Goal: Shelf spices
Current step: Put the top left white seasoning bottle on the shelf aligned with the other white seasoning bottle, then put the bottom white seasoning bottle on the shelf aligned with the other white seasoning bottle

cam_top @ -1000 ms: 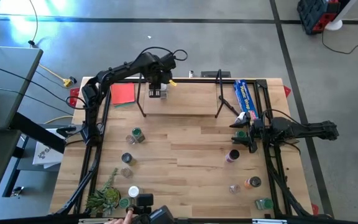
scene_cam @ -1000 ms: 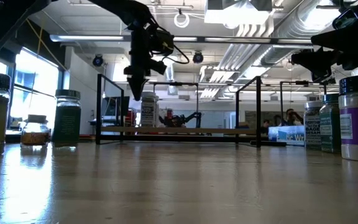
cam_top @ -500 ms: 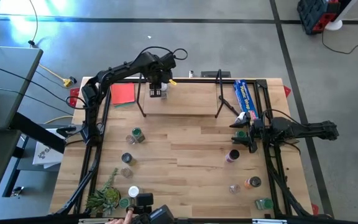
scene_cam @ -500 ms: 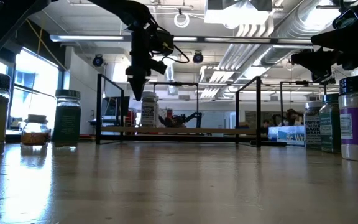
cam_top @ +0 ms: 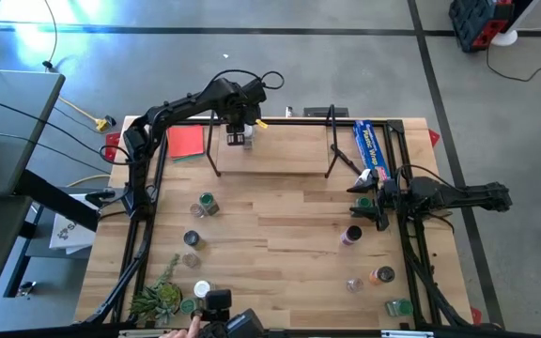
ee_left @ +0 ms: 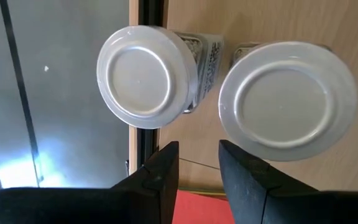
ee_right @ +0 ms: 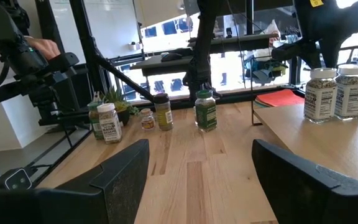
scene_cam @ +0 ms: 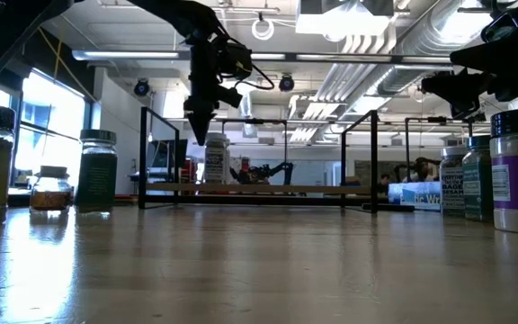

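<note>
Two white-lidded spice jars [ee_left: 146,76] [ee_left: 288,99] stand upright side by side on the wooden board of the shelf [cam_top: 280,155], at its far left end. My left gripper [ee_left: 199,165] hangs just above them, pointing steeply down; its fingers stand a little apart with nothing between them. In the low view, my left gripper [scene_cam: 198,135] is beside a jar [scene_cam: 215,158]. More spice jars stand loose on the table at the left [cam_top: 206,203] and right [cam_top: 352,235]. My right gripper [ee_right: 197,168] waits open and level at the table's right edge.
A long blue box [cam_top: 371,148] lies at the shelf's right end and a flat red square [cam_top: 186,141] at its left. A green plant [cam_top: 158,297] and a person's hand [cam_top: 193,325] are at the near left. The table's middle [cam_top: 280,235] is bare wood.
</note>
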